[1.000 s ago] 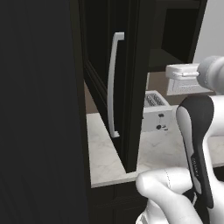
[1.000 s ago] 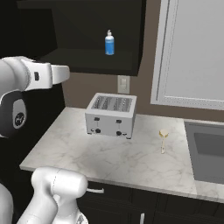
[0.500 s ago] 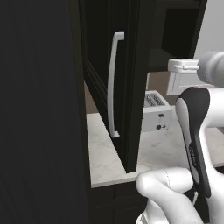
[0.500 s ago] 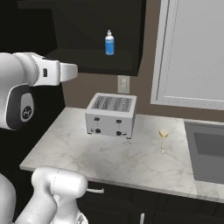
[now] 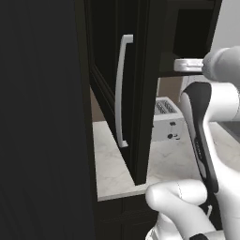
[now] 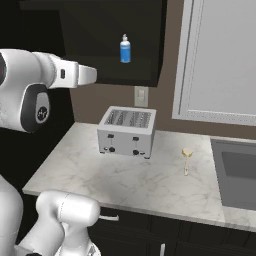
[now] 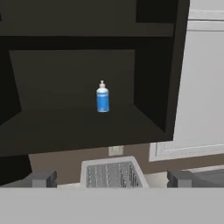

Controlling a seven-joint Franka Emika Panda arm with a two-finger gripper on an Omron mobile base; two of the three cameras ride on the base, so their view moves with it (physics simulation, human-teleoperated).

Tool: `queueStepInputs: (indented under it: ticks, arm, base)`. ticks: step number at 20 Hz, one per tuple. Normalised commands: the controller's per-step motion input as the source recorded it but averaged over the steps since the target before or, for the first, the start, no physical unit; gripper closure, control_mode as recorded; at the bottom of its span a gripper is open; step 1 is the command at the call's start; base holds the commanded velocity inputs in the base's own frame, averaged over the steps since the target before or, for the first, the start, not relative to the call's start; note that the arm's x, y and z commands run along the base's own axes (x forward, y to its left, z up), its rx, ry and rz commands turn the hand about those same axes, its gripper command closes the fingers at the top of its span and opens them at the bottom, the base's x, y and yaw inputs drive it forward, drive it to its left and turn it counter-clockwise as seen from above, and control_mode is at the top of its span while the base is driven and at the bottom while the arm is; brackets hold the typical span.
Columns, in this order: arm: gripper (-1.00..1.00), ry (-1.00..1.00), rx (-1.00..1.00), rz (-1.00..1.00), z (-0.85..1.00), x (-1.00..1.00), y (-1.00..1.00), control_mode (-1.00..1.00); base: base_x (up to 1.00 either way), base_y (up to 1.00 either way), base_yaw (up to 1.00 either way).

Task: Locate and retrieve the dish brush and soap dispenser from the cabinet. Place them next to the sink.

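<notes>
One soap dispenser (image 6: 125,49), one dish brush (image 6: 187,155), one toaster (image 6: 127,131), one sink (image 6: 236,172)

The robot arm (image 6: 30,90) is white and smooth, made of fat round tubes. Its joints are dark, almost black. One round dark joint has small pale marks on it. A long dark strip runs down one white part. The tool (image 7: 111,178) has two small dark grey finger tips (image 7: 43,178) with blocky ends.

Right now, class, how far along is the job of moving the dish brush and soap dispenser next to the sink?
Done: cabinet open, dish brush on the counter beside the sink. In hand: the open, empty tool faces the soap dispenser. Left: grasp it and set it by the sink.
</notes>
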Motion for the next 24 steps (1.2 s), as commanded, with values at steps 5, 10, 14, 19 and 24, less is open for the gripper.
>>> queueStepInputs:
  ticks: [5, 10, 14, 19, 24]
  arm:
    - [-1.00, 0.05, 0.00, -0.02, 0.00, 0.41, 0.00, -1.00]
    - [-1.00, 0.01, 0.00, -0.01, -0.02, 0.44, 0.00, -1.00]
    - [-1.00, -0.04, 0.00, 0.00, -0.11, 0.38, 0.00, -1.00]
    - [-1.00, -0.04, 0.00, 0.00, -0.08, 0.35, 0.00, -1.00]
    - [-1.00, 0.00, 0.00, 0.00, 0.00, 0.37, 0.00, -1.00]
  base:
    - [0.00, 0.00, 0.00]
    - [0.00, 0.00, 0.00]
    - [0.00, 0.00, 0.00]
    - [0.00, 0.00, 0.00]
    - [0.00, 0.00, 0.00]
